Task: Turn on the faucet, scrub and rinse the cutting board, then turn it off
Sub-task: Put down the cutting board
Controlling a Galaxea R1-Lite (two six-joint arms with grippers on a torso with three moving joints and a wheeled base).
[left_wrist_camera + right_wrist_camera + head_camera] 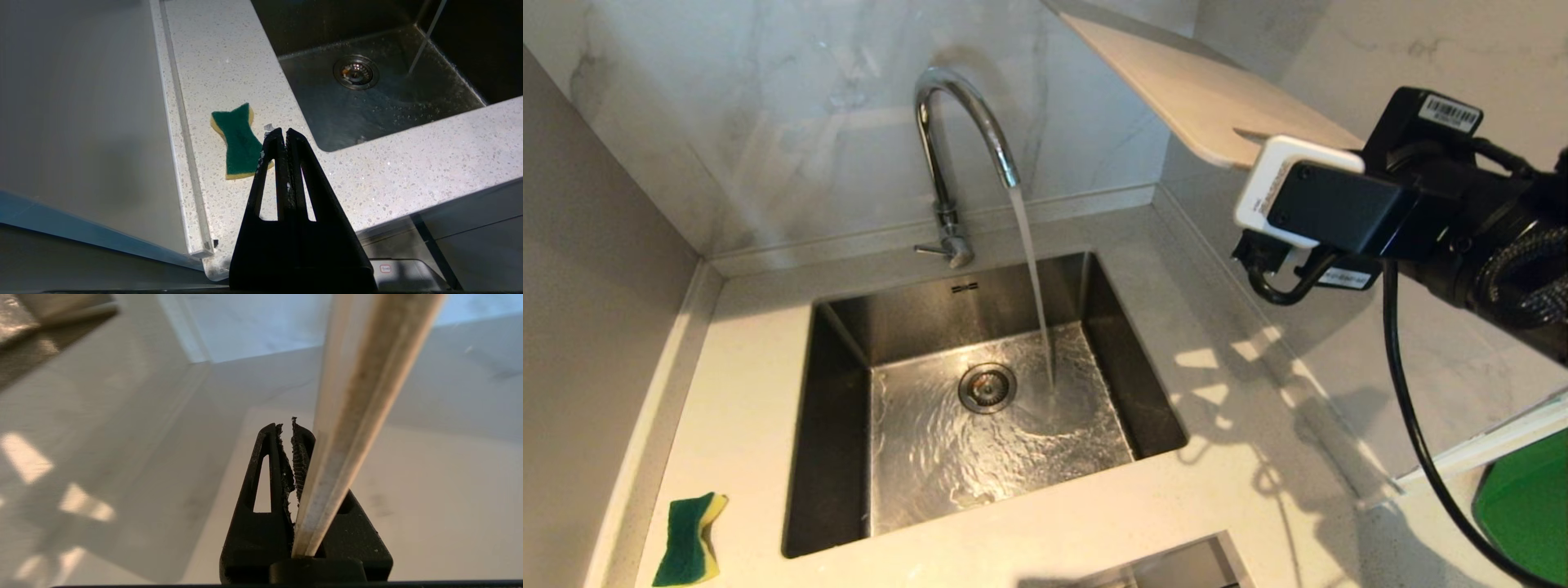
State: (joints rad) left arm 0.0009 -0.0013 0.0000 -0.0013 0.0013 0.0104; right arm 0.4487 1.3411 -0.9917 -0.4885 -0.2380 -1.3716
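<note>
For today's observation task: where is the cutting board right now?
The cutting board is in the air at the head view's upper right, clamped by the right gripper, above the counter right of the sink.

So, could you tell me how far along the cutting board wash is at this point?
Done: the faucet is on, water pouring into the sink. In hand: the right gripper holds the cutting board up, beside the stream. Left: wetting it, scrubbing with the sponge lying on the counter, rinsing, and shutting the faucet off. The left gripper is shut and empty.
</note>
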